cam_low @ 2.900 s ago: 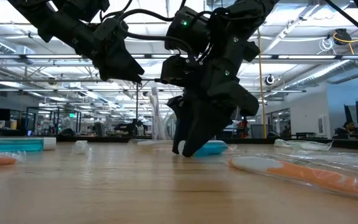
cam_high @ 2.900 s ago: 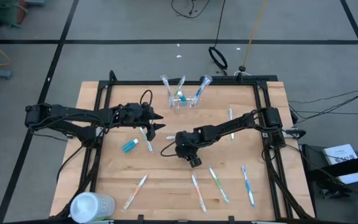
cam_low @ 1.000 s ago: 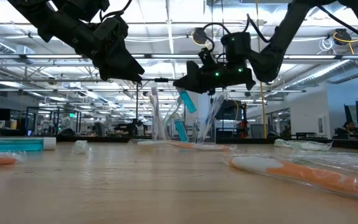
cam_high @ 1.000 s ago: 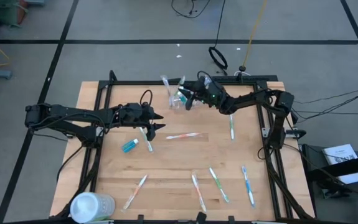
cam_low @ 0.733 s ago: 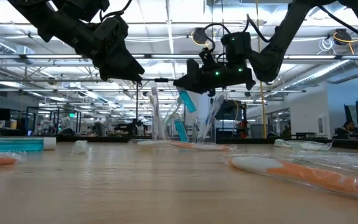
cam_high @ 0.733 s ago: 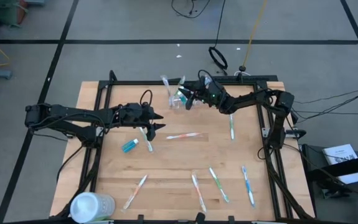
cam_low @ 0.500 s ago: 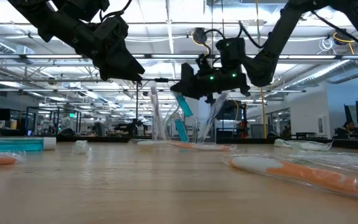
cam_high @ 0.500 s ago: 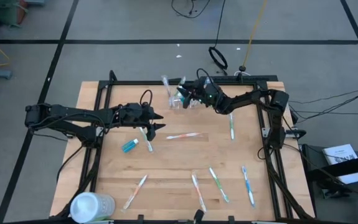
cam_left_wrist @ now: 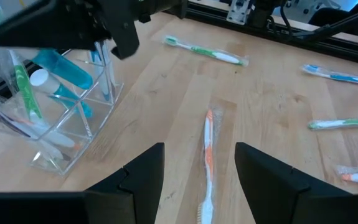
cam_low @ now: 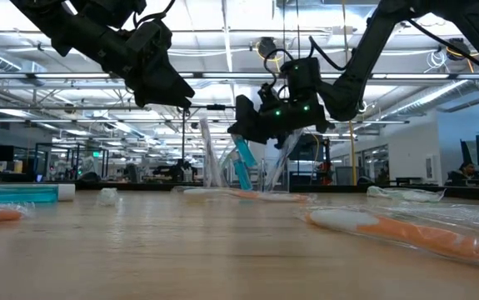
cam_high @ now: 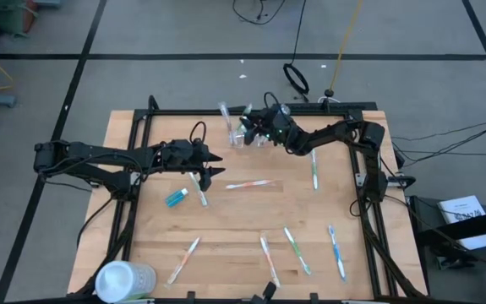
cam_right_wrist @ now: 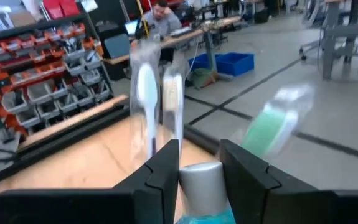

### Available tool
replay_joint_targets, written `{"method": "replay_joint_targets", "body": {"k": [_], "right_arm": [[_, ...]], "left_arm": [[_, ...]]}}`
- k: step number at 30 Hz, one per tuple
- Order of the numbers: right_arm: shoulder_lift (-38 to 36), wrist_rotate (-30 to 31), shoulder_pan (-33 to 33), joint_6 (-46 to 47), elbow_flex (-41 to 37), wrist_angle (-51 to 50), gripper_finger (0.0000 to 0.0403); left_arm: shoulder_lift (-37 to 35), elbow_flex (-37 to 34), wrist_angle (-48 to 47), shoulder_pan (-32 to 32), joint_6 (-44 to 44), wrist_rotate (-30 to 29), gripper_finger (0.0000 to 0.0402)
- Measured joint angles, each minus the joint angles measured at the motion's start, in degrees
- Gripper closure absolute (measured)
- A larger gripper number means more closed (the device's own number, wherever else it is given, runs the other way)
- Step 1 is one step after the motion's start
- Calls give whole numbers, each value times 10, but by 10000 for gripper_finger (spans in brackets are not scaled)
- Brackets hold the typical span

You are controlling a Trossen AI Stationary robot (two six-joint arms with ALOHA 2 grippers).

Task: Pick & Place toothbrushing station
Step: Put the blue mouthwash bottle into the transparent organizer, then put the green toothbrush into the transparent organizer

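Progress: partly done. The clear cup (cam_high: 241, 135) stands at the far edge of the table (cam_high: 226, 228), a little left of centre, and already holds several upright toothbrushes (cam_left_wrist: 18, 84) and at least one blue tube.

In hand: the right gripper (cam_high: 252, 129) hangs just above the cup, jaws clamped on a blue toothpaste tube (cam_low: 242, 155). In the low view the tube tilts down into the cup mouth; I judge it is about to be dropped in, not yet released.

Left to do: another toothpaste tube (cam_high: 176, 198) lies left of centre, and loose toothbrushes remain mid-table (cam_high: 248, 183), at the right (cam_high: 313, 172), and four along the near side (cam_high: 297, 250).

Left gripper (cam_high: 211, 165) hovers left of centre, jaws apart and empty, next to a toothbrush (cam_high: 198, 189) beneath it. Left arm stretched in low from the left edge; right arm reaches in from the right edge towards the far side.
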Motion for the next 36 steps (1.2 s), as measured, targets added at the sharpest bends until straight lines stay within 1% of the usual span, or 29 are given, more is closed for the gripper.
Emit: {"method": "replay_joint_targets", "body": {"k": [5, 15, 19, 22, 27, 29, 36], "right_arm": [[0, -2, 4, 0, 0, -35, 280], [0, 0, 4, -18, 0, -38, 250], [-1, -1, 4, -55, 0, -39, 237], [-21, -2, 6, -83, 0, -77, 232], [-82, -2, 9, -136, 0, -222, 235], [-112, -2, 8, -140, 1, -277, 237], [-228, -3, 27, -146, 1, -536, 239]], "left_arm": [[0, 0, 0, 0, 0, 0, 199], [0, 0, -1, 0, -2, 0, 199], [0, 0, -1, 0, -4, 0, 199], [0, 0, -2, 0, -6, 0, 199], [0, 0, -2, 0, -6, 0, 199], [0, 0, -2, 0, -6, 0, 199], [0, 0, -2, 0, -6, 0, 199]]}}
